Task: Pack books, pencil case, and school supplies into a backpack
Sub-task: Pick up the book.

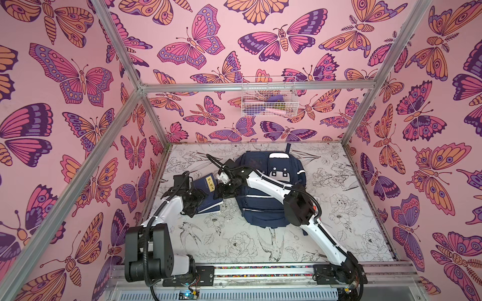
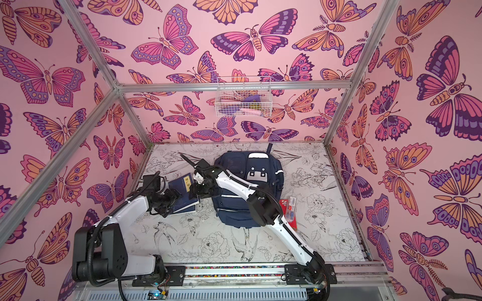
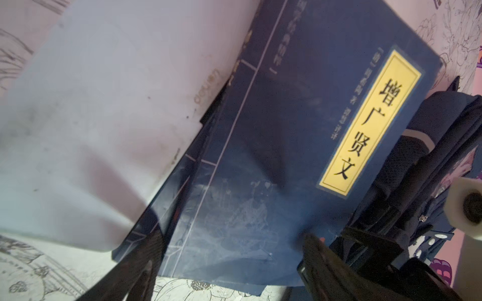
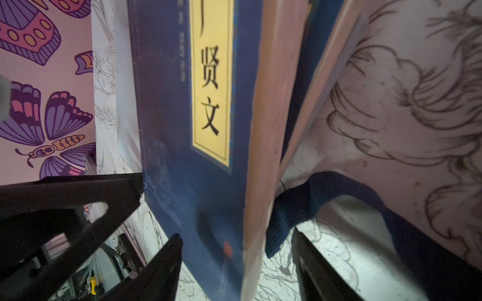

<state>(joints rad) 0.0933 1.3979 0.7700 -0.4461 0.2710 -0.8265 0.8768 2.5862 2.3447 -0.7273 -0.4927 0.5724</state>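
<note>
Navy books [image 1: 201,186]: at least two, stacked on the table [image 1: 234,234] just beside one backpack [image 1: 258,208], on the left arm's side. The top book is tilted, yellow label up. The exact count is unclear.

Left gripper [image 3: 228,250]: spread wide above the cover, holding nothing.

Right gripper [image 4: 236,234]: jaws apart astride the top book's corner, one finger [image 4: 326,260] clear of it.

One red packet [image 2: 282,204] is half hidden behind the right arm [image 2: 287,232].

One wire basket [image 1: 247,104], contents indistinct.

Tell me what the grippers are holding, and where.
Cannot tell: the right gripper straddles the top book's page edge near a corner, grip unclear. The left gripper, open, holds nothing.
</note>
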